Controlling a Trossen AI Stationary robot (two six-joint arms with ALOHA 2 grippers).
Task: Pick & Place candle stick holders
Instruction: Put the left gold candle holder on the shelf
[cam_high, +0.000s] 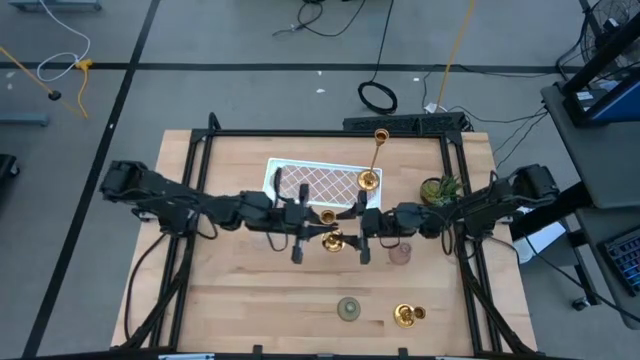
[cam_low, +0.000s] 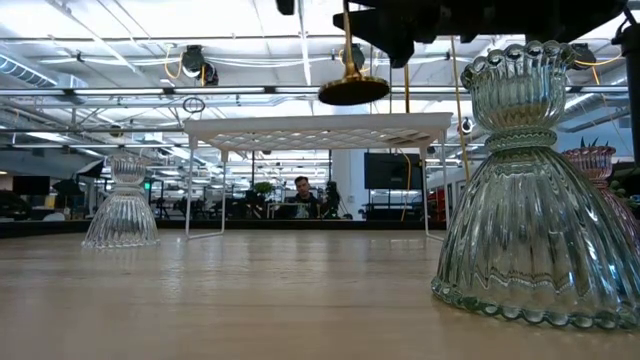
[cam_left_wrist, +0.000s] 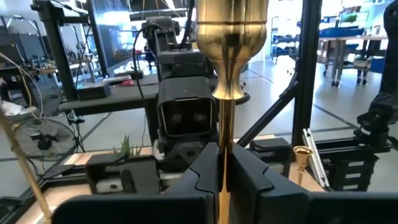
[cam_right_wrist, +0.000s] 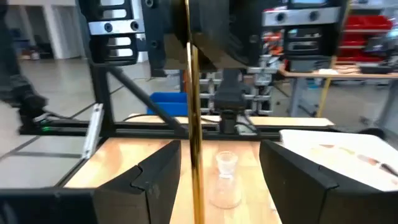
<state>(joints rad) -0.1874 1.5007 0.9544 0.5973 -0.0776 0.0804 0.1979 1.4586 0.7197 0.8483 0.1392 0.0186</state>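
Left wrist: tool (cam_left_wrist: 222, 171) clamping brass holder (cam_left_wrist: 229, 68).

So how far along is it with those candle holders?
One tall gold holder already stands on the white tray. The left gripper is shut on a slim gold holder, lifted off the table; the right gripper is open around its stem. The green, pink and squat gold holders wait on the table.

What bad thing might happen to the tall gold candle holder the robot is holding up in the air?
The left gripper pinches only the thin stem of the tall gold holder, lifted clear of the table, so it might slip or tilt. The right gripper, open around the same stem, could knock it. The white tray sits close behind, so the base might clip it.
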